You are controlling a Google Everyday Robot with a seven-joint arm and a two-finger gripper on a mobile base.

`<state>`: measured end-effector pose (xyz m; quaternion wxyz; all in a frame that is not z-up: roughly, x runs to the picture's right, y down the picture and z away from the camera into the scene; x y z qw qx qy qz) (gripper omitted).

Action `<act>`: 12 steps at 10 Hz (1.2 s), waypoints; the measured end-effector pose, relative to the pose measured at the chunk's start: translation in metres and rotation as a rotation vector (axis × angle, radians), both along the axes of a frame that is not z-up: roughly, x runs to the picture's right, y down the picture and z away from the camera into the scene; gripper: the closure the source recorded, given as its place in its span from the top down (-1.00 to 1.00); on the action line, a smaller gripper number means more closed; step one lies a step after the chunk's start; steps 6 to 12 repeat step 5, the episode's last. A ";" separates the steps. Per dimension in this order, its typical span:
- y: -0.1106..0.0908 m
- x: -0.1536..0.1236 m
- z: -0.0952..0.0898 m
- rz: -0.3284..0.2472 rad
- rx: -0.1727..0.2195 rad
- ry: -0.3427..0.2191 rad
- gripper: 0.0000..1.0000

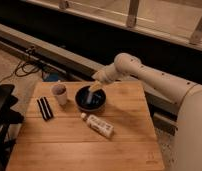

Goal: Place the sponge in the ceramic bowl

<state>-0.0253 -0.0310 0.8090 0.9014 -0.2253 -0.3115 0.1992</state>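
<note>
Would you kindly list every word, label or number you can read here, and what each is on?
Label on the white tube: too blurred to read.
On the cup and the ceramic bowl: none.
On the hand, which hangs over the ceramic bowl: none.

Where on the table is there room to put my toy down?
The widest bare wood is the front strip of the table, below the white tube. There is also room on the right, between the ceramic bowl and the right edge. The back left is crowded: cup, black sticks, bowl and tube sit close, with the gripper over the bowl.
</note>
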 end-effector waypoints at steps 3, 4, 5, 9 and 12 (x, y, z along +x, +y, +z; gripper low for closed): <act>-0.002 -0.005 0.001 -0.001 0.002 -0.015 0.39; -0.002 -0.014 0.001 -0.010 -0.003 -0.014 0.20; -0.004 -0.019 0.000 -0.017 -0.006 -0.013 -0.06; -0.004 -0.019 0.000 -0.017 -0.006 -0.013 -0.06; -0.004 -0.019 0.000 -0.017 -0.006 -0.013 -0.06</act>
